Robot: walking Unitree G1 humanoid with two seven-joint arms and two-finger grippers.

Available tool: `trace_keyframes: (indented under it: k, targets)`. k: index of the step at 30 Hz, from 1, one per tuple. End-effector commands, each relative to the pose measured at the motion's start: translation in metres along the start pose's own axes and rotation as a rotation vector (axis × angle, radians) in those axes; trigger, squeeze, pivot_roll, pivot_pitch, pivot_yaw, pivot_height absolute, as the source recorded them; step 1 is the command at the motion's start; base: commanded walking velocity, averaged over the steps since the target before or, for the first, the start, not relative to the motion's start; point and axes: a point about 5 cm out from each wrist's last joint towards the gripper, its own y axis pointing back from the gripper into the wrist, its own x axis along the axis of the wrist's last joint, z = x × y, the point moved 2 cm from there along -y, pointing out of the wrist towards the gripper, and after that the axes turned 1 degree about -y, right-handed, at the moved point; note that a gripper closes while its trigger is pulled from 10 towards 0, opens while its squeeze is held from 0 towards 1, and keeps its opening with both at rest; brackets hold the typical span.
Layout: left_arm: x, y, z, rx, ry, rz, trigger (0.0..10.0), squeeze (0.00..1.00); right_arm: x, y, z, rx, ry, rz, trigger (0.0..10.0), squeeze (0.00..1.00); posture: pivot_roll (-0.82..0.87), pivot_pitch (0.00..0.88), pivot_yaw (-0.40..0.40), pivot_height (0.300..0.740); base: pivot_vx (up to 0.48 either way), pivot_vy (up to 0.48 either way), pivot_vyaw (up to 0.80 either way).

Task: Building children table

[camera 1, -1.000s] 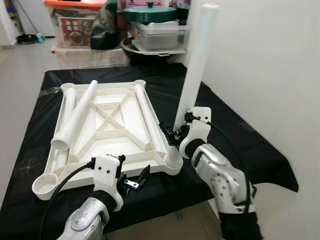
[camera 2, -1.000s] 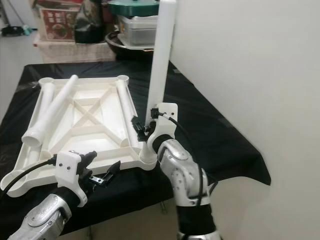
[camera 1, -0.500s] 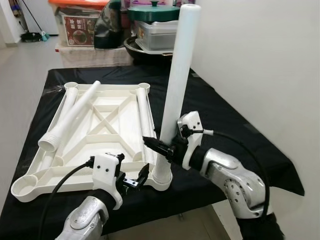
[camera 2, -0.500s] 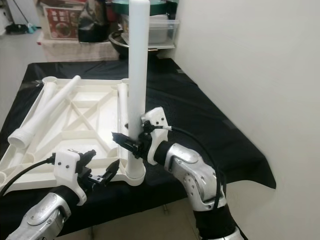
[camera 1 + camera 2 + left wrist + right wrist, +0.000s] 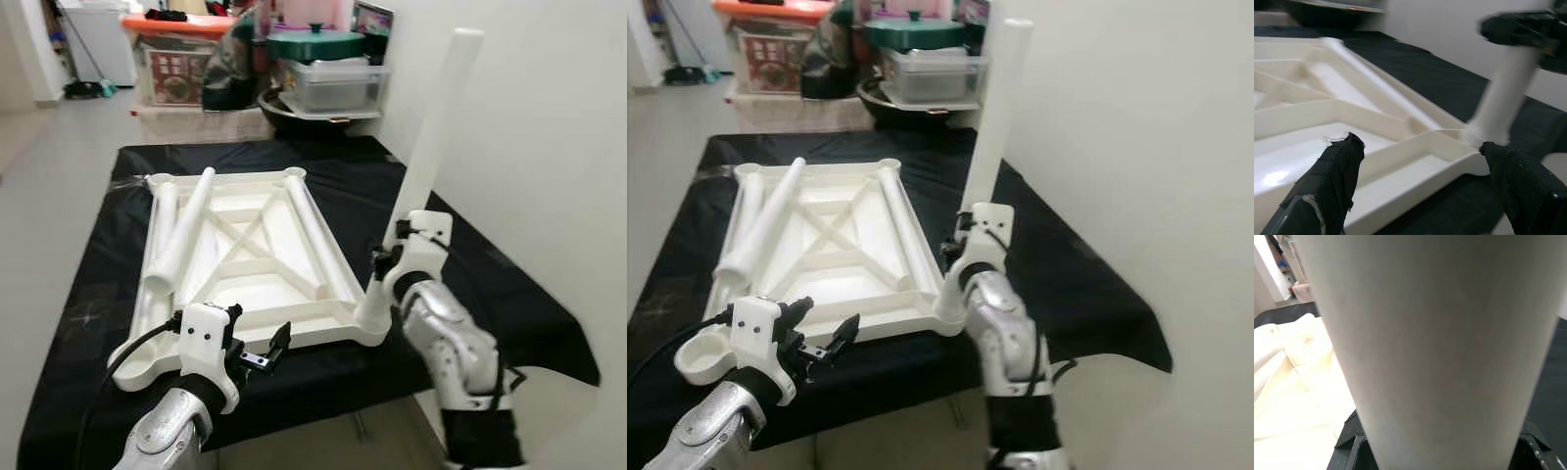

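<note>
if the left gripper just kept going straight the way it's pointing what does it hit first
Most likely the near edge of the white tabletop, close to the corner where the upright leg stands. The left gripper, fingers open, points at that rim; depth is hard to judge.

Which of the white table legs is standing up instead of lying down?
The leg in the right pincer, the upright leg, stands tilted in the near right corner socket of the tabletop. The other legs lie flat on the upturned tabletop.

Home: stacked cookware (image 5: 315,44), storage bins (image 5: 174,59)

silver arms (image 5: 446,338), white wrist mounts (image 5: 205,338), black cables, black jaws.
</note>
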Motion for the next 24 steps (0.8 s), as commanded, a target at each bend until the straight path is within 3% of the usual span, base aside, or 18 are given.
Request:
trace_keyframes:
  k: [1,3,4,8,9,10,11,12,16,17,19,22,23,24]
  targets:
    - [-0.003,0.0,0.002,-0.004,0.005,-0.007,10.0,0.0,-0.018,0.001,-0.013,0.039,-0.014,-0.115,10.0,0.0,0.17,0.0,-0.092,0.74,0.0,0.0,0.0]
    - [-0.002,0.0,0.003,-0.006,0.006,-0.005,10.0,0.0,-0.014,0.002,-0.02,0.062,-0.02,-0.092,10.0,0.0,0.17,0.0,-0.093,0.74,0.0,0.0,0.0]
    - [-0.002,0.0,0.003,-0.006,0.006,-0.004,10.0,0.0,-0.009,0.002,-0.024,0.091,-0.031,-0.064,10.0,1.0,0.17,0.0,-0.093,0.74,0.0,0.0,0.0]
    - [-0.001,0.0,0.002,-0.005,0.008,-0.001,10.0,0.0,-0.003,0.003,-0.025,0.14,-0.043,-0.033,10.0,1.0,0.17,0.0,-0.095,0.74,0.0,0.0,0.0]
    - [0.0,-0.001,0.002,-0.007,0.007,0.001,10.0,0.0,0.0,0.003,-0.023,0.188,-0.024,-0.03,10.0,0.87,0.17,0.0,-0.095,0.74,0.0,0.0,0.0]
    - [0.001,-0.001,0.002,-0.008,0.006,0.003,10.0,0.0,0.002,0.003,-0.023,0.215,-0.009,-0.032,10.0,0.87,0.17,0.0,-0.095,0.74,0.0,0.0,0.0]
    - [0.001,-0.002,0.002,-0.009,0.007,0.003,10.0,0.0,0.006,0.007,-0.022,0.324,0.012,-0.024,10.0,0.0,0.16,0.0,-0.093,0.74,0.0,0.0,0.0]
    - [0.001,-0.002,0.002,-0.009,0.007,0.003,10.0,0.0,0.006,0.007,-0.022,0.324,0.012,-0.024,10.0,0.0,0.16,0.0,-0.093,0.74,0.0,0.0,0.0]
    - [0.002,-0.004,0.002,-0.01,0.01,0.007,10.0,0.0,0.01,0.031,-0.015,0.698,0.117,-0.008,10.0,0.0,0.16,0.0,-0.097,0.74,0.0,0.0,0.0]
    - [0.002,-0.004,0.002,-0.01,0.01,0.007,10.0,0.0,0.01,0.031,-0.015,0.698,0.117,-0.008,10.0,0.0,0.16,0.0,-0.097,0.74,0.0,0.0,0.0]
    - [0.003,-0.004,0.002,-0.009,0.012,0.01,10.0,0.0,0.003,0.04,-0.008,0.831,0.193,-0.018,10.0,0.0,0.17,0.0,-0.098,0.74,0.0,0.0,0.0]
    - [0.003,-0.005,0.002,-0.008,0.013,0.012,10.0,0.0,0.001,0.042,-0.005,0.869,0.217,-0.026,10.0,0.0,0.17,0.0,-0.098,0.74,0.0,0.0,0.0]
    - [0.004,-0.005,0.002,-0.009,0.009,0.015,10.0,0.0,0.005,0.031,0.01,0.848,0.251,-0.036,0.0,0.0,0.17,0.0,-0.097,0.74,0.0,0.0,0.0]
    - [0.004,-0.005,0.002,-0.009,0.009,0.015,10.0,0.0,0.005,0.031,0.01,0.848,0.251,-0.036,0.0,0.0,0.17,0.0,-0.097,0.74,0.0,0.0,0.0]
